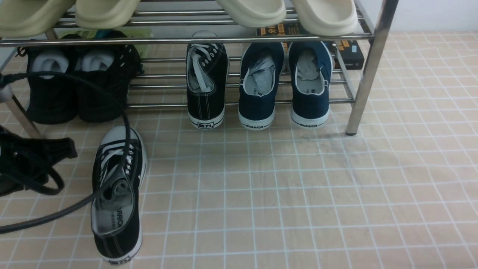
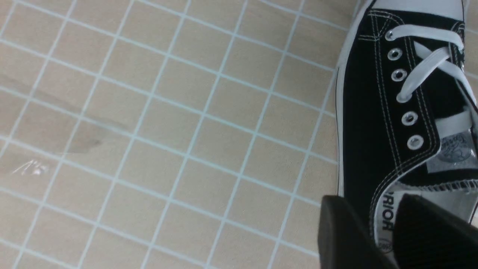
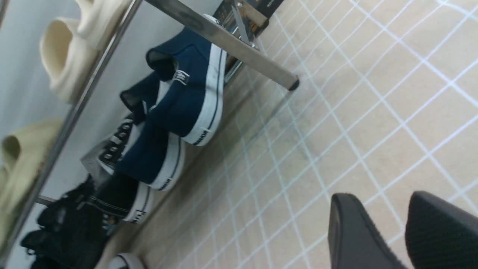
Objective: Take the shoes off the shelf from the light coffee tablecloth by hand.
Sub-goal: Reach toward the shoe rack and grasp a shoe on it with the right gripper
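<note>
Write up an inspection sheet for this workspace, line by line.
Surface: light coffee tablecloth, with a faint grey smudge near a shelf leg.
Job's things: one black canvas sneaker lies on the cloth; its mate sits on the bottom tier of the shelf.
Clutter: navy slip-ons, all-black shoes and cream slippers on the shelf; dark box behind it.
Grippers: left gripper has its jaws apart by the cloth sneaker's heel; right gripper is open over bare cloth.
Cables: black cable loops across that sneaker.
Surroundings: pale wall.
</note>
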